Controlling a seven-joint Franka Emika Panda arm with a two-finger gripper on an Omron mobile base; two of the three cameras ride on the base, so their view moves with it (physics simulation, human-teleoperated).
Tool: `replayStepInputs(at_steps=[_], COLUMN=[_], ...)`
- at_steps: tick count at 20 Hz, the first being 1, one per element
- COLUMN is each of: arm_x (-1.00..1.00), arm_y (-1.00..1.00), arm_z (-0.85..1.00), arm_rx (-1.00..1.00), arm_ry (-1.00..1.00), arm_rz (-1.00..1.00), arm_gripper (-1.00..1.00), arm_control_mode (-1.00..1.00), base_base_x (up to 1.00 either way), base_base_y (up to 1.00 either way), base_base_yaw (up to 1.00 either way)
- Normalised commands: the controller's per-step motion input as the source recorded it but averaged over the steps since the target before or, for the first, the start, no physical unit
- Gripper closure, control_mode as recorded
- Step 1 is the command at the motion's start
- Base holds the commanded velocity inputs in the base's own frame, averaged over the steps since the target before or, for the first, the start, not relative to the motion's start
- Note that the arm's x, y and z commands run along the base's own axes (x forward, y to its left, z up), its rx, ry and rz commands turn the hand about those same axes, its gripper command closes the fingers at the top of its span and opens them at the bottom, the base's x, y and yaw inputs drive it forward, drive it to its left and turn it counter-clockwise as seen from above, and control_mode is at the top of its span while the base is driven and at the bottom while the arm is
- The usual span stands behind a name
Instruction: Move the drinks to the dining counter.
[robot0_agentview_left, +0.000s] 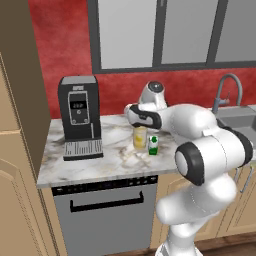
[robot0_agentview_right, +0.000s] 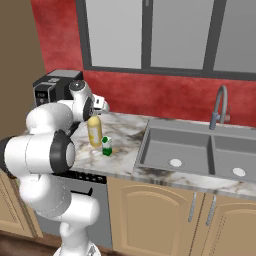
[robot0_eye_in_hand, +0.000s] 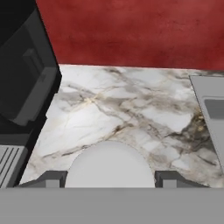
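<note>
the marble worktop (robot0_agentview_left: 95, 165) runs under a red wall (robot0_agentview_left: 60, 45) and a window (robot0_agentview_left: 150, 30), with tan cabinets (robot0_agentview_right: 165, 215) and a grey appliance front (robot0_agentview_left: 105, 220) below it. in the right base view a grey double sink (robot0_agentview_right: 175, 150) is set into the worktop on the right, with a curved faucet (robot0_agentview_right: 220, 102) behind it.

the white arm (robot0_agentview_left: 200, 150) rises in front of the worktop and bends over it toward the wall. a black coffee machine (robot0_agentview_left: 79, 115) stands on the left part of the worktop, near the wall.

the yellow bottle (robot0_agentview_left: 140, 137) stands upright on the worktop, between the coffee machine and the sink. the gripper (robot0_eye_in_hand: 109, 181) is directly above it: in the hand view the bottle's white cap (robot0_eye_in_hand: 109, 164) sits round between the two dark finger tips (robot0_eye_in_hand: 168, 178), one on each side. the jaws stand at a middle width around the cap, but i cannot tell if they press on it or only stand beside it.

the green-and-white carton (robot0_agentview_left: 153, 145) stands upright just beside the bottle, on the side toward the sink and a little nearer to the front edge. the two seem slightly apart, though it is hard to be sure.
</note>
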Motion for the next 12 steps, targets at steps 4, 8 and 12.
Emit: replayStepInputs(at_steps=[4, 8, 12], arm_x=[-0.21, -0.2, -0.3], arm_y=[0.0, 0.0, 0.0], arm_z=[0.74, 0.66, 0.53], arm_rx=[0.0, 0.0, 0.0], arm_ry=[-0.09, -0.01, 0.0], arm_rz=[0.0, 0.0, 0.0], arm_gripper=[1.0, 1.0, 1.0], arm_control_mode=[-1.0, -1.0, -1.0], base_base_x=[0.0, 0.0, 0.0], base_base_y=[0.0, 0.0, 0.0], base_base_yaw=[0.0, 0.0, 0.0])
